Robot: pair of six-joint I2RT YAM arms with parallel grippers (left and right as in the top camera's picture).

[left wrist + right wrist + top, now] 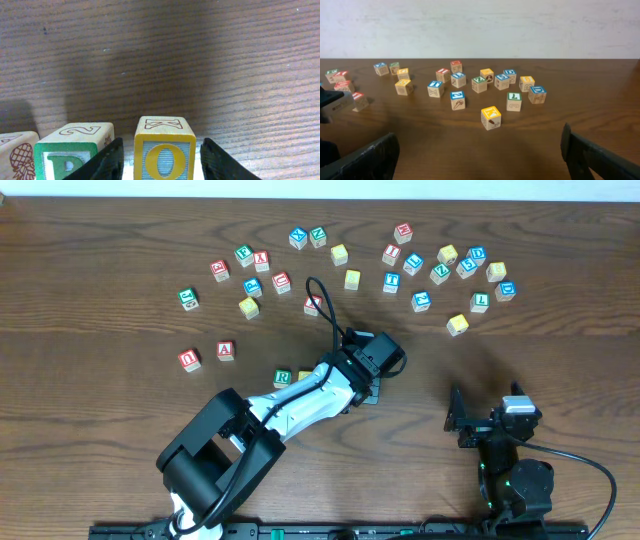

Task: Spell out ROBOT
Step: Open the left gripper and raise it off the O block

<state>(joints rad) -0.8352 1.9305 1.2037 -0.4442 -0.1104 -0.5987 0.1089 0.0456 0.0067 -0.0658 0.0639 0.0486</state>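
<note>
Left gripper (161, 144) straddles a yellow O cube (164, 161) that stands on the worktop (90, 430). A sliver of gap shows on each side, so the jaws are part-open and not pinching. Read: cube is set down, not carried.

Just left of it, nearly touching, is a green-lettered cube (70, 157). Its letter is cut off by the frame (B or R, cannot tell). Beyond that is a pineapple-picture cube (17, 156). The fronts line up; the low, square hold likely serves to keep the row straight.

Overhead: green R cube (283, 377) heads the row, nearer the near edge than the far one, left of middle. The rest is hidden under the left arm (300, 405). T is not seen in the row; presumably it is among the loose cubes (421, 301) toward the far edge.

Right gripper (477, 134) is spread wide and empty, parked by the near edge on the right, out of the way
</note>
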